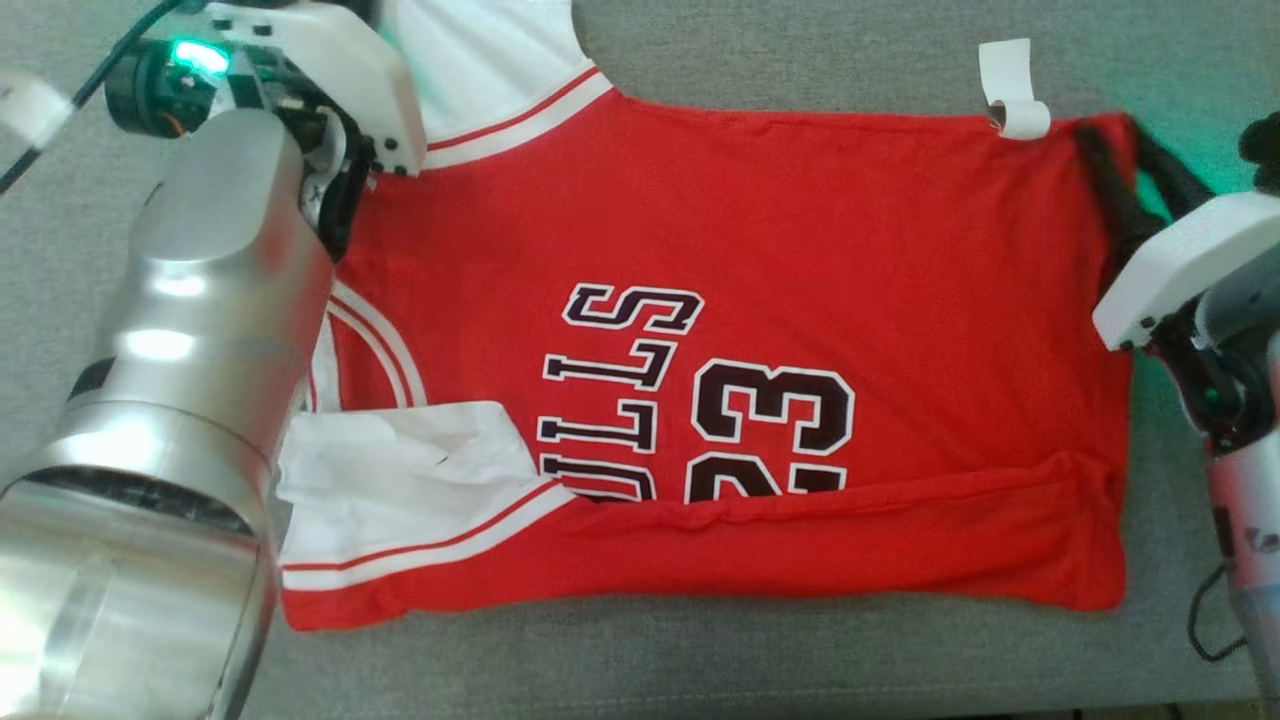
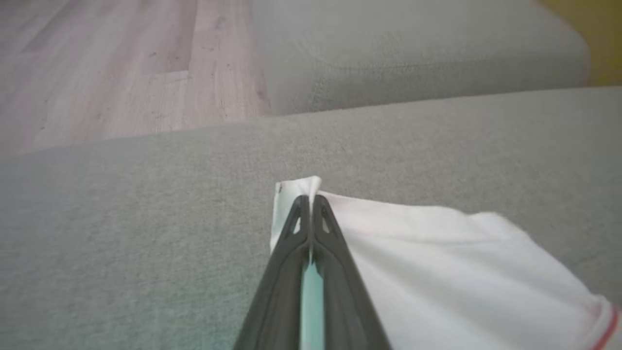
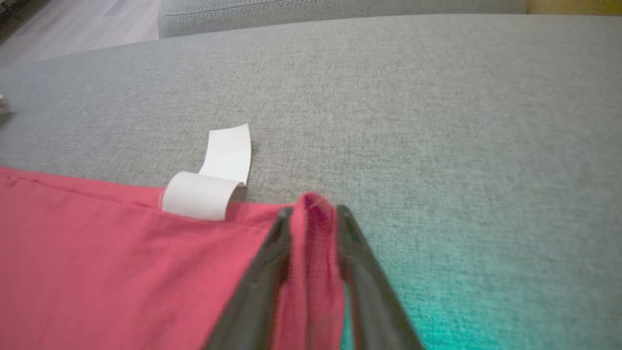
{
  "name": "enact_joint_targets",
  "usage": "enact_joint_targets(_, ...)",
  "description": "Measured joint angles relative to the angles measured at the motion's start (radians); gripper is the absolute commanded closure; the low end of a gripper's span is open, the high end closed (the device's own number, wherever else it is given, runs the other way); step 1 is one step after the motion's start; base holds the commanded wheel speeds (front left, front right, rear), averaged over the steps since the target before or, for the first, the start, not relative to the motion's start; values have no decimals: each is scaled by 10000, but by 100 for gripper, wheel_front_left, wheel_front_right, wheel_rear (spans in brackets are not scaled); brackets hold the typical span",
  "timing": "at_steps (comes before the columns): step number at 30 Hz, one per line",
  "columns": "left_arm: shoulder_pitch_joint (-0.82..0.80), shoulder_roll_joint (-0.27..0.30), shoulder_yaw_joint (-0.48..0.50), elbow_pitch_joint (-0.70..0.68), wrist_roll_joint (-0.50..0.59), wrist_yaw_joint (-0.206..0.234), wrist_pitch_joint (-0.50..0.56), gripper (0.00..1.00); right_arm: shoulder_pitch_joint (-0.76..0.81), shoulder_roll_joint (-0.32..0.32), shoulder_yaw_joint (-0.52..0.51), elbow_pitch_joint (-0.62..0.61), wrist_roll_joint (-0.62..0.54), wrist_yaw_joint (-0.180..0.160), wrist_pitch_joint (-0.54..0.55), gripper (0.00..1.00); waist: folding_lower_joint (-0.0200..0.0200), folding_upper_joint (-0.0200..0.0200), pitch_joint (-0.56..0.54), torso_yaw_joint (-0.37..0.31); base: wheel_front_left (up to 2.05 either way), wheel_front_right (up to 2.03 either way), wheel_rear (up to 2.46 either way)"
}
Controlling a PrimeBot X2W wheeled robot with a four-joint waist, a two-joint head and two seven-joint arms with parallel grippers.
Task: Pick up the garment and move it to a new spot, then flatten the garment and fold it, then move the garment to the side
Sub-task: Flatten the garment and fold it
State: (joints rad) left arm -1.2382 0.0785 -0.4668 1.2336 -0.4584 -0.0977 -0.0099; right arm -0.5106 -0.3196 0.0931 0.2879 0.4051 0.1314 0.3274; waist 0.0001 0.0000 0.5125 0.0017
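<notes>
**Q:** Item one, and where is it?

**A:** One red jersey, spread sideways on a grey sofa seat. A white label curls out from its far edge, and everything below is placed from that label.

**Q:** Condition?

**A:** Mostly flat. The long edge opposite the label is turned over in a fold that covers the lower part of the number. By that, I judge one lengthwise fold is done and the label side is next.

**Q:** Item two?

**A:** The left gripper, well apart from the label at the other end of the same far edge. Its jaws are pressed fully together on the corner of the white sleeve, with a lip of cloth showing past the tips.

**Q:** Item three?

**A:** The right gripper, just beside the label at the hem corner. Its jaws are drawn in on either side of a raised ridge of red cloth that fills the gap between them. It looks like a pinch, though the blur hides how firm it is.

**Q:** Why those two corners?

**A:** Probably so the whole label-side edge lifts level and carries over in one piece. A one-sided hold would likely drag the cloth askew and disturb the existing fold.
</notes>
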Motion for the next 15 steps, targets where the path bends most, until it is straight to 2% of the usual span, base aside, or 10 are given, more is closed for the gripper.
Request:
enact_joint_targets(7, 652, 282, 570, -874, -529, 0, -1856, 100, 289, -52, -54, -669, 226, 0, -614, 100, -1, 0, -481, 89, 0, 0, 0)
enact_joint_targets(11, 1340, 579, 803, -1647, -637, 104, -2201, 100, 516, -56, -176, -1210, 272, 0, -895, 100, -1, 0, -739, 150, 0, 0, 0)
enact_joint_targets(15, 3011, 779, 1185, -3402, -995, 326, -2351, 100, 1312, -12, -288, -1858, 468, 0, -1035, 100, -2, 0, -1137, 247, 0, 0, 0)
